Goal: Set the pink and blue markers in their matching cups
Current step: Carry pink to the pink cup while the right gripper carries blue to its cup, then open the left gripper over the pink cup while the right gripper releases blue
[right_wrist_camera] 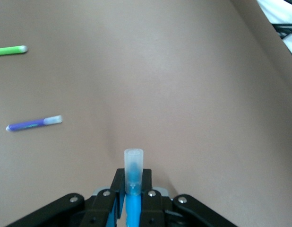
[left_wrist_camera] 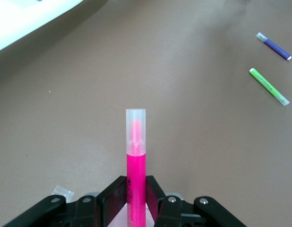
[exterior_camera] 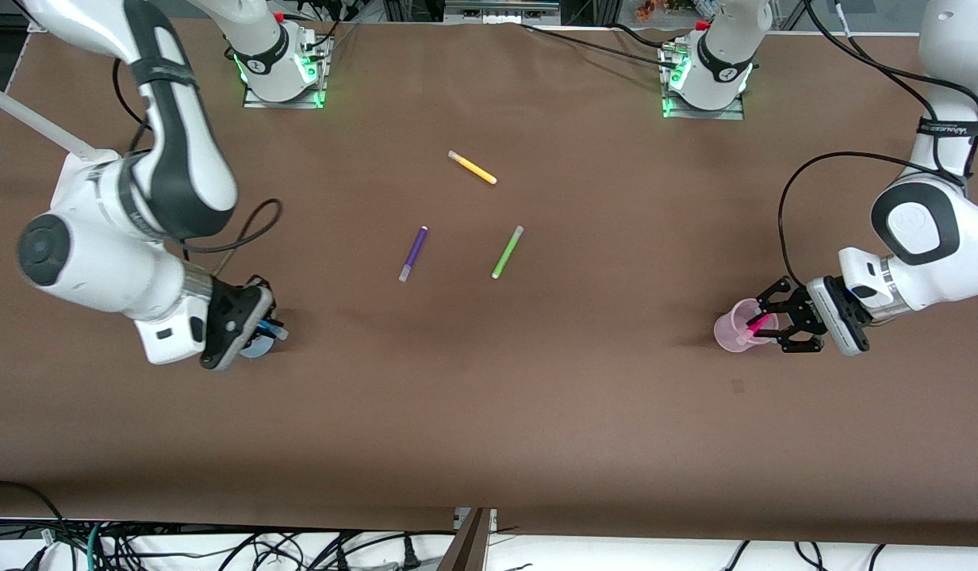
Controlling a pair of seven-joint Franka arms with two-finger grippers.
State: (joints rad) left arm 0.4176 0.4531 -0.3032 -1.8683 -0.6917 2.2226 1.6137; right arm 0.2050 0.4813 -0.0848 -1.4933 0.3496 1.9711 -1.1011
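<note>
My right tool (right_wrist_camera: 133,198) grips the blue marker (right_wrist_camera: 133,189), pale cap outward, above the brown counter (right_wrist_camera: 184,94); purple pen (right_wrist_camera: 33,124) and green pen (right_wrist_camera: 10,50) lie well apart.

Both arms are glossy white with rounded shells and black bands at the joints; 1 band near the left arm's elbow carries small white lettering. Each base sits on a silver plate and glows green at its foot. Black cables loop along both arms. The left gripper (exterior_camera: 762,327) and right gripper (exterior_camera: 273,323) are black, with silver screws showing at the finger links.
</note>
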